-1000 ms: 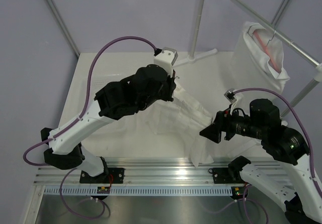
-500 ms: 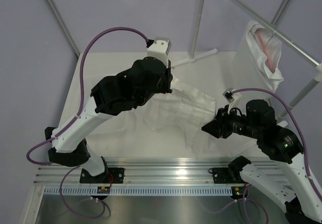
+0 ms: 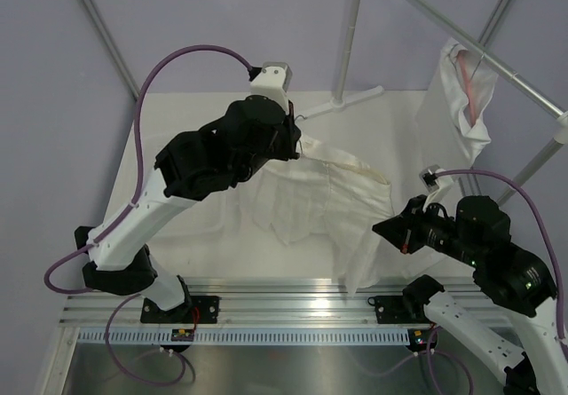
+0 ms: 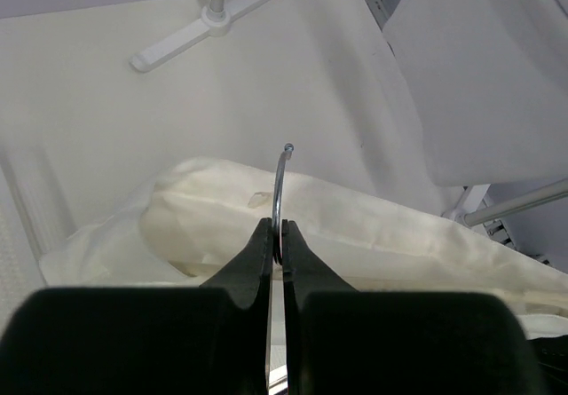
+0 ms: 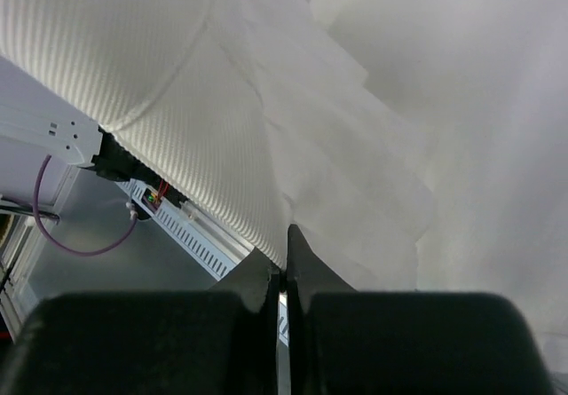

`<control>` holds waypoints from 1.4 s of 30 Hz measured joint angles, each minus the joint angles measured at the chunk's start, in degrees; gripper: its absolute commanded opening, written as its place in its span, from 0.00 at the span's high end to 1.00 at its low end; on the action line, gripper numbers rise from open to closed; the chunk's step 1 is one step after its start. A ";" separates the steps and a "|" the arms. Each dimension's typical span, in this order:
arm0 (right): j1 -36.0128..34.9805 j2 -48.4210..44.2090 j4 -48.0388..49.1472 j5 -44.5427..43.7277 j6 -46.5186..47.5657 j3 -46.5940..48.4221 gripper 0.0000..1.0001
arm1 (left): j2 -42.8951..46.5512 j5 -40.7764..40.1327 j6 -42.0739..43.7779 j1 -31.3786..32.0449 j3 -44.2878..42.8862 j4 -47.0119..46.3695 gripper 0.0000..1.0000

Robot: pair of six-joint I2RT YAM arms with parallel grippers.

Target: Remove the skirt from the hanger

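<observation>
Only left wrist view reveals left pincer clamping hanger hook.

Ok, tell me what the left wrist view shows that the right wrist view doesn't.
Only the left wrist view: the left gripper shut on the wire hanger hook, the rack foot on the table behind it, and another white garment hanging at upper right.
Only the right wrist view: the right gripper pinching the edge of the skirt, with a purple cable and a slotted rail at lower left.
Both: the white skirt, bunched below the hook in the left wrist view.
</observation>
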State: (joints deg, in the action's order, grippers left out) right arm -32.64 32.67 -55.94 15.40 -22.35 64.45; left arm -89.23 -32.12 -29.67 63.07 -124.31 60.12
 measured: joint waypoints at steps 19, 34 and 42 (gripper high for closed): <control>0.00 0.57 -4.20 -3.37 -5.44 0.07 1.00 | 10.32 9.92 -4.04 -8.44 9.40 -5.68 1.00; 0.00 17.51 4.28 -3.13 -5.99 0.74 1.00 | 23.08 31.21 -1.86 -8.59 26.05 -18.51 1.00; -0.85 21.44 7.30 -3.78 -6.88 0.22 1.00 | 30.01 30.77 -1.36 -8.59 21.75 -19.10 1.00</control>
State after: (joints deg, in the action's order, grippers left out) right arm -33.50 54.11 -48.64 11.62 -29.23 64.66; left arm -59.22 -1.34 -31.03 54.48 -102.56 41.01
